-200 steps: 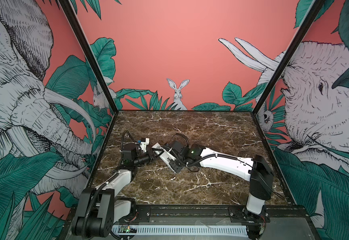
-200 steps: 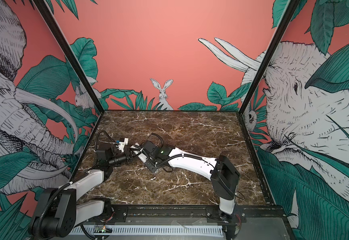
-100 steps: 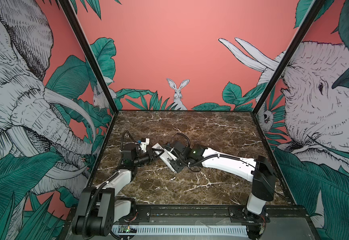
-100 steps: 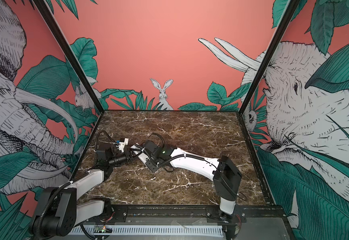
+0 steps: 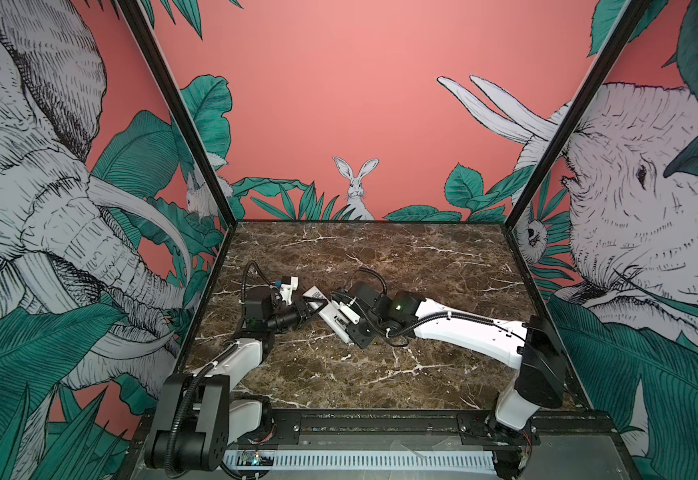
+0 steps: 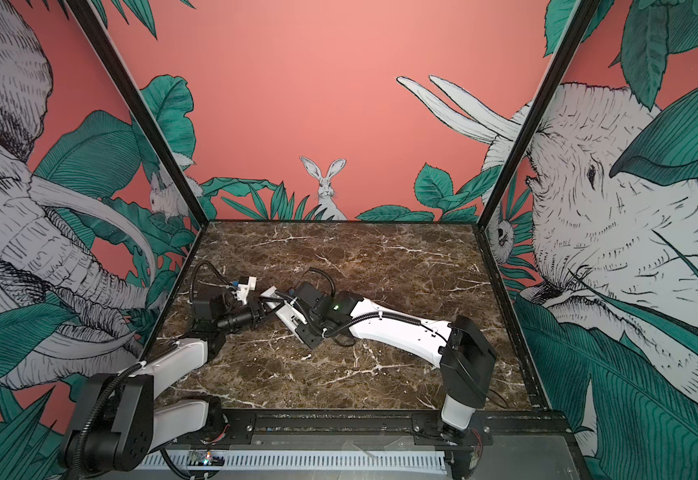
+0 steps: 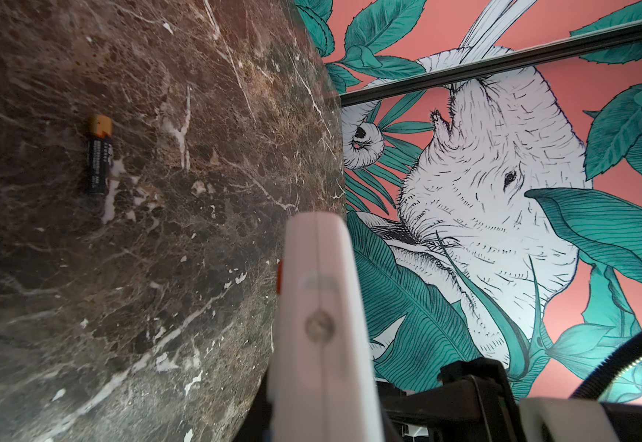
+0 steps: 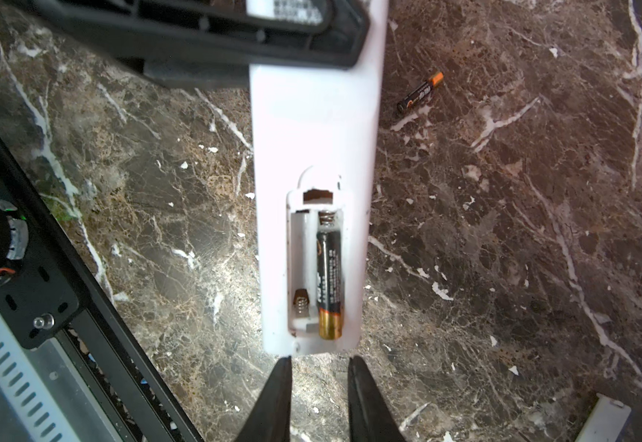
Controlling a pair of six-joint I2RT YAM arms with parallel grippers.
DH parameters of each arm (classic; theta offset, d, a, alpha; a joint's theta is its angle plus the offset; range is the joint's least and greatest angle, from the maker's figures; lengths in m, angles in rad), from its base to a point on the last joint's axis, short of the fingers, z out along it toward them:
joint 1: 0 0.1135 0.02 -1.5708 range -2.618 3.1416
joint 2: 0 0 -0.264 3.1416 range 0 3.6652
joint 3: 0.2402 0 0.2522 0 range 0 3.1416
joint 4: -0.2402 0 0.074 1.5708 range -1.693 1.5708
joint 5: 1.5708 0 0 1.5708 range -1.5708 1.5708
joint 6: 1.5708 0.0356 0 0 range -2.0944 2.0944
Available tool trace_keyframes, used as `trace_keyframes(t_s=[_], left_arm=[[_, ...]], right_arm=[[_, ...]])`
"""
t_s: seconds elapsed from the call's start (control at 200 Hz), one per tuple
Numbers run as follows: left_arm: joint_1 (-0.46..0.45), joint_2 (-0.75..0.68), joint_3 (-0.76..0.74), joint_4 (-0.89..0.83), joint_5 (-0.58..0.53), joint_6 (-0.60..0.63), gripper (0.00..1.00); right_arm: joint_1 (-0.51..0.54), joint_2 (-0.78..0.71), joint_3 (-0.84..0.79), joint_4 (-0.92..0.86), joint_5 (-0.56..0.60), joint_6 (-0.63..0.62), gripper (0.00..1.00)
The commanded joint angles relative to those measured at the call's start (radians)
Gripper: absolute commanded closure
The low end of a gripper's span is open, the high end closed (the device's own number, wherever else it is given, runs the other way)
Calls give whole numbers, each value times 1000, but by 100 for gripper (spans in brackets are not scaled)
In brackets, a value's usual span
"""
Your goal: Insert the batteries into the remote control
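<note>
Halfway loaded: one in, one to go.
We hold the remote control back-up in the left pincer, clamped shut on it, left of the middle; one battery sits in the open bay, the slot beside it bare. The right pincer hangs spread and empty just off the remote's end. Next, we judge, it must fetch the second battery lying loose on the brown marble surface, walled by coral jungle murals.

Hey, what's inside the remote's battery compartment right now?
On the remote control, the open compartment holds one battery in one slot. The neighbouring slot is empty, its spring bare. The slot floor beneath the battery is covered. The second battery lies outside, on the table.
</note>
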Motion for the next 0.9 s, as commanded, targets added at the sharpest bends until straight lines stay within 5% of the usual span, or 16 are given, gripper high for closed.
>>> trace_keyframes(t_s=[0.0, 0.895], left_arm=[[7, -5, 8, 26, 27, -3, 100], [10, -21, 11, 25, 40, -8, 100]], right_arm=[[2, -8, -8, 26, -18, -20, 77], [-22, 49, 6, 46, -23, -41, 86]])
